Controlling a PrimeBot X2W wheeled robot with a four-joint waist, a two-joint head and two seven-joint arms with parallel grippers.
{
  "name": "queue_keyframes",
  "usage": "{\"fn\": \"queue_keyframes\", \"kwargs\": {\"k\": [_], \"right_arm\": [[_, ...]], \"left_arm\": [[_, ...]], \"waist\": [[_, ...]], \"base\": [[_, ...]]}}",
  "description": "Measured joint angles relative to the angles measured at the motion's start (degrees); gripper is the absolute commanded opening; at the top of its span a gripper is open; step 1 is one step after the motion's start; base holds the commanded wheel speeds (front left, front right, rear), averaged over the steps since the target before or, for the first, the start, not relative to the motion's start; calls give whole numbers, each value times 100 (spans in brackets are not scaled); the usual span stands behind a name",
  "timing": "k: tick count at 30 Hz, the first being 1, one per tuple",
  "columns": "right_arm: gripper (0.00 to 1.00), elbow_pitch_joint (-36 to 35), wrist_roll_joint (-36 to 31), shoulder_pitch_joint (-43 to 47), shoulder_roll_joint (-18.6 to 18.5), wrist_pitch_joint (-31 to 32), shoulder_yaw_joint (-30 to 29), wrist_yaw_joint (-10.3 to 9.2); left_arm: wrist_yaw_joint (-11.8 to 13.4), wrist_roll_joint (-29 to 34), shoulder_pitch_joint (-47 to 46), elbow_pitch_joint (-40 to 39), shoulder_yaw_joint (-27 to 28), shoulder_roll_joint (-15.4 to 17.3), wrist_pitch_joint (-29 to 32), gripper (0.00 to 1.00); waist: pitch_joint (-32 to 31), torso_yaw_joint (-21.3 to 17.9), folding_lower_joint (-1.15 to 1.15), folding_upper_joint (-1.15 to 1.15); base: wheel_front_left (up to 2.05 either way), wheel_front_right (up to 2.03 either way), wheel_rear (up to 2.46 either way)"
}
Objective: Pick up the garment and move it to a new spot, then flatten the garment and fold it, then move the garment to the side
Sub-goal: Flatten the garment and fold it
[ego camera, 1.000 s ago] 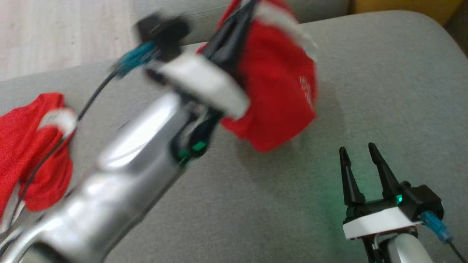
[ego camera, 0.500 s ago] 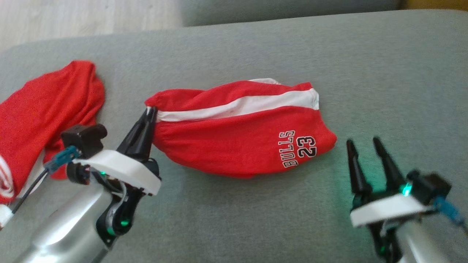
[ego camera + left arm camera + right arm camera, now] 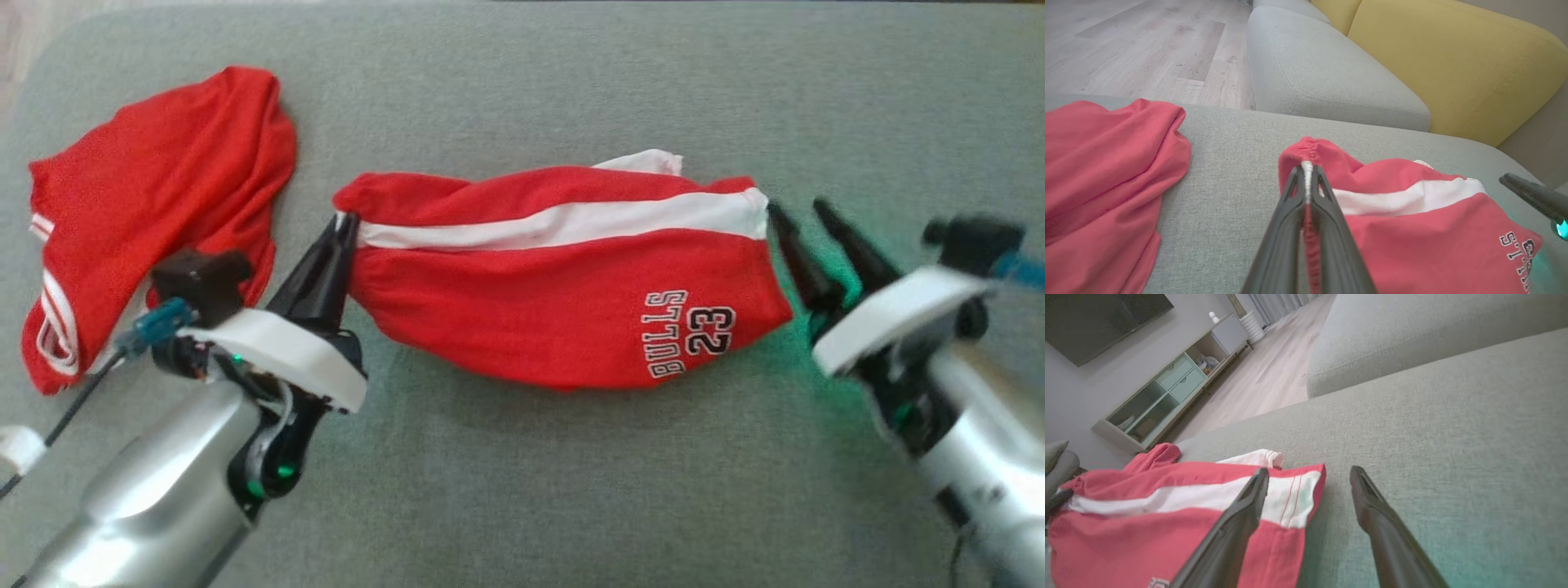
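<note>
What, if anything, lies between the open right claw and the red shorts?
Nothing visible. The right gripper, open, sits right at the white-striped end of the shorts, over bare grey cushion.

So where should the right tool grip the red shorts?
Grip the free hem corner of the red shorts where the white stripe ends, coming in low from the right. That edge lies flat nearest the open right tool; the left tool holds the opposite end.

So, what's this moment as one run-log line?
left gripper: shut on shorts | right gripper: open, beside shorts' other end | shorts: lying bunched on cushion
</note>
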Motion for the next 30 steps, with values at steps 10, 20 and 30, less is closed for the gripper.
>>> {"fn": "queue_keyframes", "kwargs": {"k": [10,20,30], "right_arm": [[100,-157,2440,-333,-545,1366,359,0],[50,-398,3062,-380,-682,1718,452,0],[0,-404,3167,-380,-686,1759,575,0]], "left_arm": [[-194,83,-238,289,-90,-235,-1,0],[-293,83,-269,479,-91,-336,-20,0],[-346,83,-285,597,-93,-411,-111,0]], "waist": [[180,247,0,0],[185,298,0,0],[166,346,0,0]], "base": [[0,0,0],[0,0,0],[0,0,0]]}}
